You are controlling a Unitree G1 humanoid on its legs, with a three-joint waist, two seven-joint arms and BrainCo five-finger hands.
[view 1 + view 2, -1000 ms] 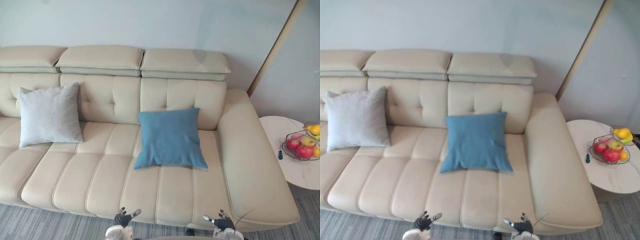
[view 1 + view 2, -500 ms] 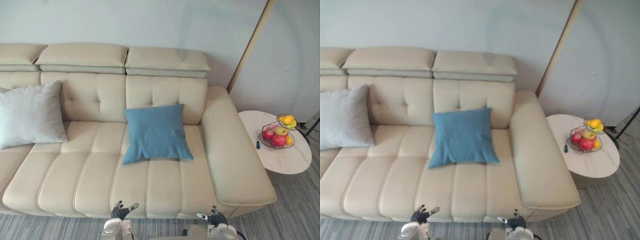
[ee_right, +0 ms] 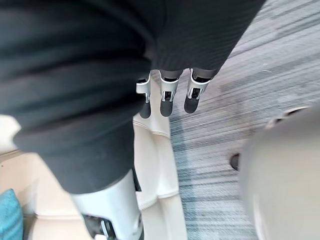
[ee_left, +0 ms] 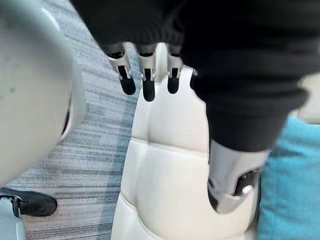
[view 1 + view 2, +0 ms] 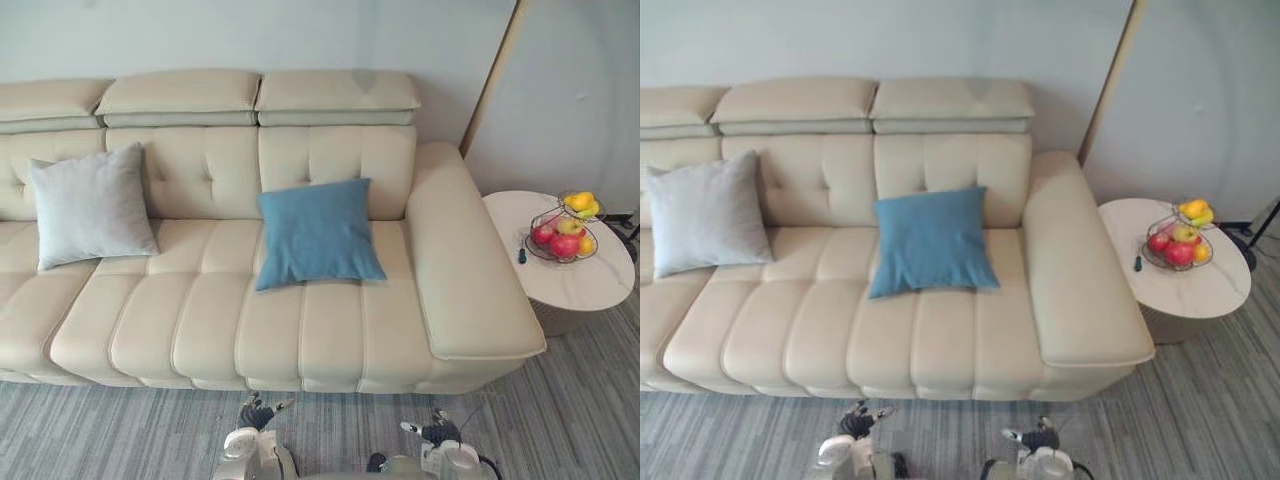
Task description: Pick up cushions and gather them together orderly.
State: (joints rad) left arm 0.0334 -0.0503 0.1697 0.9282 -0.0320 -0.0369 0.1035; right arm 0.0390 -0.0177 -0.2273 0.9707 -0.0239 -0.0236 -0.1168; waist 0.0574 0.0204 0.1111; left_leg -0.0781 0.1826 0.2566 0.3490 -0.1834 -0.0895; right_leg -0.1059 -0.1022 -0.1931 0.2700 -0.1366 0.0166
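A blue cushion (image 5: pixel 318 233) leans against the backrest at the right end of the beige sofa (image 5: pixel 330 335). A light grey cushion (image 5: pixel 90 205) leans further to the left, well apart from the blue one. My left hand (image 5: pixel 256 413) and right hand (image 5: pixel 438 433) hang low over the grey striped floor, short of the sofa's front edge. Both are open and hold nothing. In the left wrist view the fingers (image 4: pixel 145 82) and thumb (image 4: pixel 232 187) are relaxed over the sofa seat, with the blue cushion (image 4: pixel 295 190) beside them. The right wrist view shows straight fingers (image 3: pixel 167 97) above the floor.
A round white side table (image 5: pixel 575 285) stands right of the sofa's wide armrest (image 5: pixel 465 270), carrying a wire basket of fruit (image 5: pixel 562 236) and a small dark object (image 5: pixel 521 256). A strip of striped floor (image 5: pixel 150 430) lies between me and the sofa.
The whole view has shifted: the sofa now sits further away and a strip of floor shows before it. Both cushions keep their places on the sofa. My hands stay low and open.
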